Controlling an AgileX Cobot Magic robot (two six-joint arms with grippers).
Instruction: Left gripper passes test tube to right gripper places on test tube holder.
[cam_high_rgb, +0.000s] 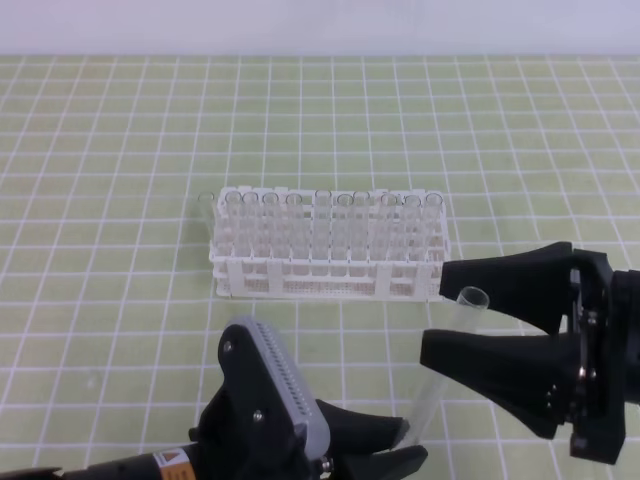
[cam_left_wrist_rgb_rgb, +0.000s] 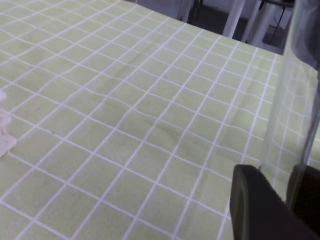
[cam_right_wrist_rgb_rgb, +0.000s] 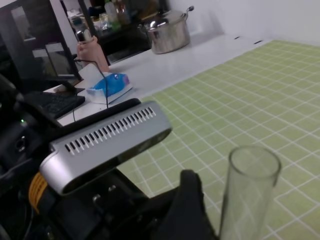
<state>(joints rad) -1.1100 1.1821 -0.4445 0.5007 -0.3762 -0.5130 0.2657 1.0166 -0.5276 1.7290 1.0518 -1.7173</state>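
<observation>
While left gripper (cam_high_rgb: 405, 443) grips, test tube (cam_high_rgb: 447, 362) upright

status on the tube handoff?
Left gripper shut on test tube, gripping its lower end. Right gripper open, jaws either side of the tube's upper part, not closed yet. Test tube holder behind, nothing blocking.

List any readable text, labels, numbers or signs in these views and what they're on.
No text can be read in any view.
Orange label on the left gripper: carries a small dark mark, too small to read.
Blue packet on the white counter in the right wrist view: any print is blurred.
Test tube, test tube holder, right gripper: no markings visible.
</observation>
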